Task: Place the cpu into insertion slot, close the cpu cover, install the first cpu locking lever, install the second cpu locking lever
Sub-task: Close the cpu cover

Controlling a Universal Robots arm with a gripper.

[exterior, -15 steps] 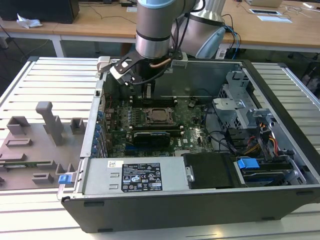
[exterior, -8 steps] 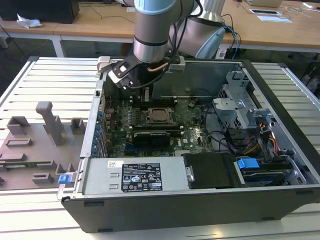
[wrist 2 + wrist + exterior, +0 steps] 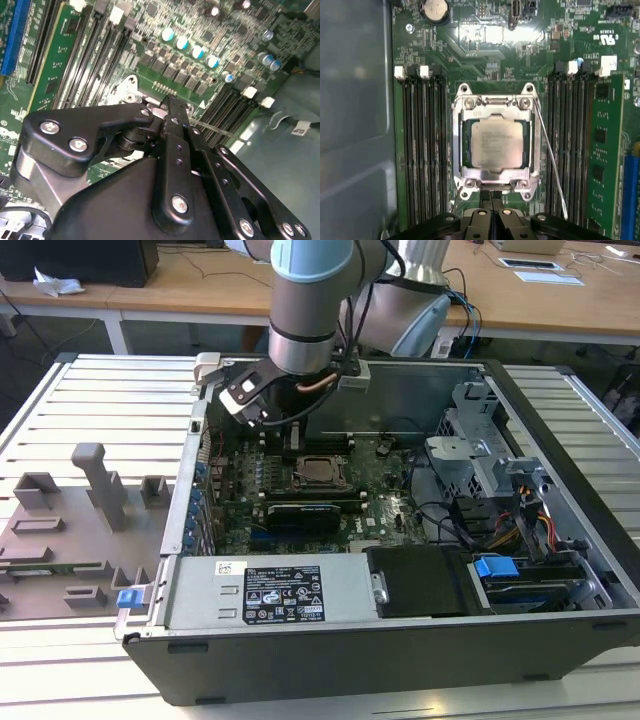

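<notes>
The cpu (image 3: 497, 144) lies flat in the insertion slot (image 3: 458, 150), its silvery-beige top showing through the cut-out of the cpu cover (image 3: 496, 108). The cover is down over the chip. One thin wire locking lever (image 3: 551, 160) stands loose, slanting away from the socket's side; it also shows in the second wrist view as a wire locking lever (image 3: 216, 131). My gripper (image 3: 490, 196) is shut with nothing seen between its fingers, its tips at the socket's edge. In the exterior view the gripper (image 3: 296, 440) hangs just behind the socket (image 3: 318, 472).
Black memory slots (image 3: 422, 150) flank the socket on both sides, with a green card (image 3: 602, 150) standing beyond one bank. A coin battery (image 3: 435, 9) sits on the board. The case wall (image 3: 352, 125), drive cage (image 3: 480, 455) and power supply (image 3: 270, 590) ring the board. A grey fixture tray (image 3: 70, 530) lies outside.
</notes>
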